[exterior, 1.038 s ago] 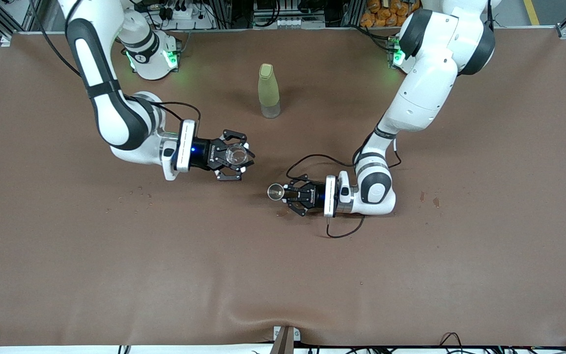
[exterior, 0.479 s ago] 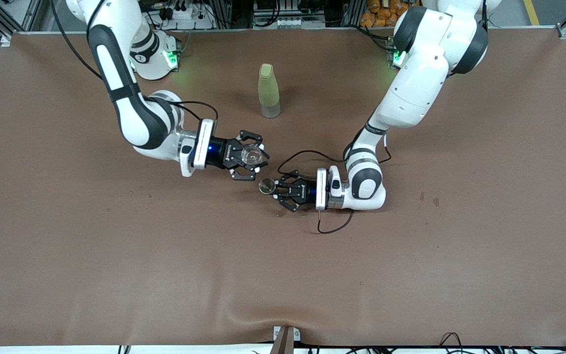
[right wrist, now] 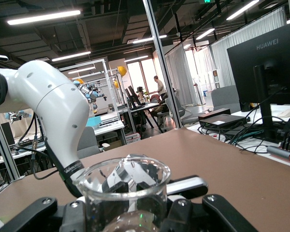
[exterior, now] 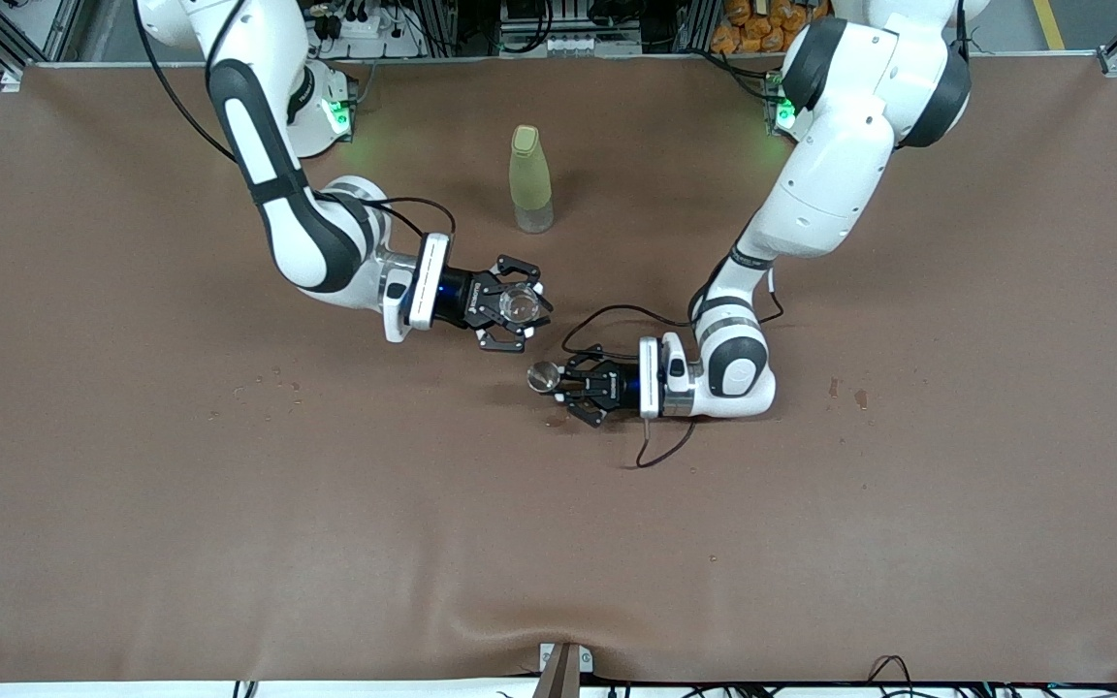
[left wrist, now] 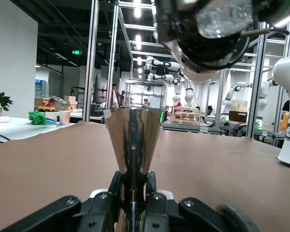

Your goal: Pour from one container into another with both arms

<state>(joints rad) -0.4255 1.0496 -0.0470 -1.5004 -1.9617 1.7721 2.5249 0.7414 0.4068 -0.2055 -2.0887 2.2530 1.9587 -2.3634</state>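
My right gripper point(exterior: 518, 312) is shut on the small clear glass cup point(exterior: 521, 305), held upright above the middle of the table; its round rim point(right wrist: 125, 180) fills the right wrist view. My left gripper point(exterior: 563, 384) is shut on the narrow waist of the silvery metal jigger point(exterior: 545, 376), held upright low over the table. The jigger point(left wrist: 134, 140) rises between the left fingers point(left wrist: 111, 186), and above it hangs the glass cup point(left wrist: 224, 17) in the right gripper. The cup is higher than the jigger's mouth and a little toward the bases.
A tall yellow-green bottle point(exterior: 529, 180) stands on the brown table mat point(exterior: 229, 504), farther from the front camera than both grippers. A black cable point(exterior: 660, 451) loops by the left wrist. Small dark stains point(exterior: 845, 393) mark the mat toward the left arm's end.
The right gripper has carried the glass cup steadily toward the jigger. The left gripper, with the jigger, shifted toward the right arm and then back a little.
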